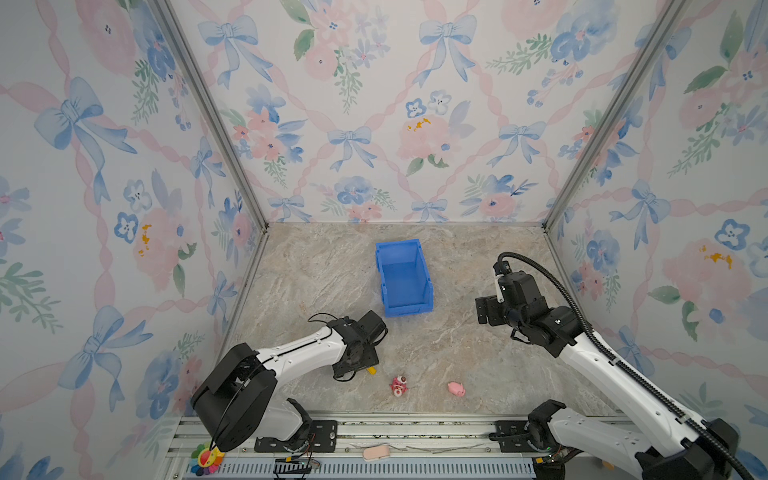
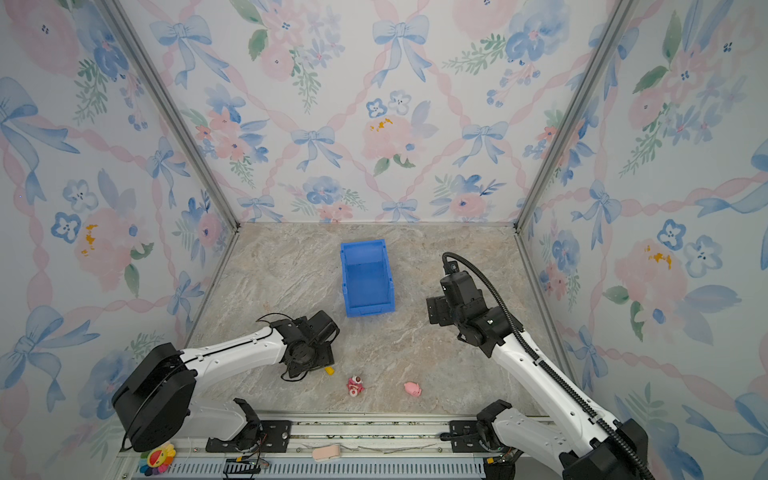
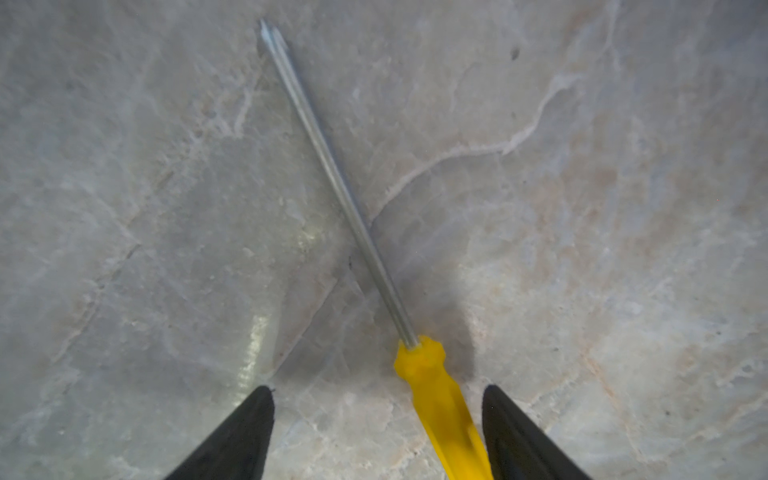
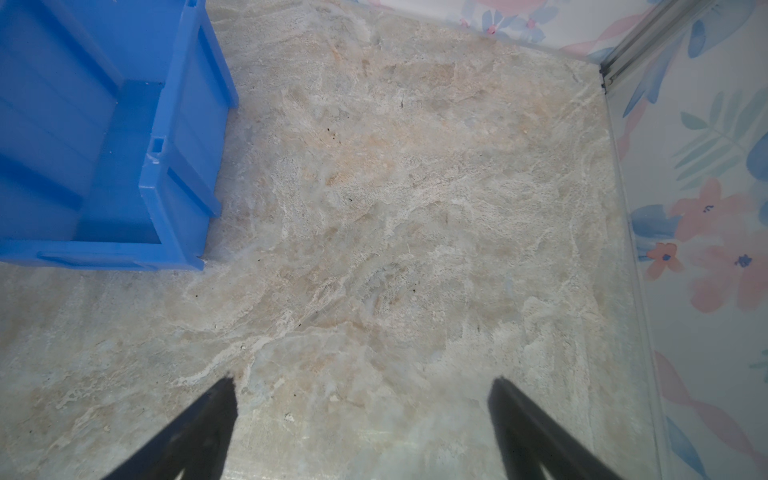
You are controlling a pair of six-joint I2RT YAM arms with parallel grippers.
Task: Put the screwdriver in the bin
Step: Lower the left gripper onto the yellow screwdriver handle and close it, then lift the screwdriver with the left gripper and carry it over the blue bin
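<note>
A marble-patterned table (image 1: 457, 340) sits inside a booth whose walls are covered with wallpaper (image 1: 374, 104) of pastel flowers and bows. In both top views the bin (image 1: 405, 309) stands upright, open side up, at the centre of the frame. The screwdriver (image 1: 372, 370) lies on the table in the lower centre of the frame, below and slightly left of the bin and apart from it. Only the yellow end of it shows from under the left arm (image 1: 299, 353).

In the left wrist view the screwdriver (image 3: 434, 395) lies flat. The left gripper (image 3: 378, 388) is low over it, jaws apart with the yellow handle between them. The handle is close to one finger, and I cannot tell whether it touches. The grey shaft points away from the gripper.

The right gripper (image 4: 365, 380) is to the right of the bin, its jaws spread wide over bare table. A red-and-pink toy (image 1: 399, 385) and a pink toy (image 1: 456, 388) lie near the front edge.
</note>
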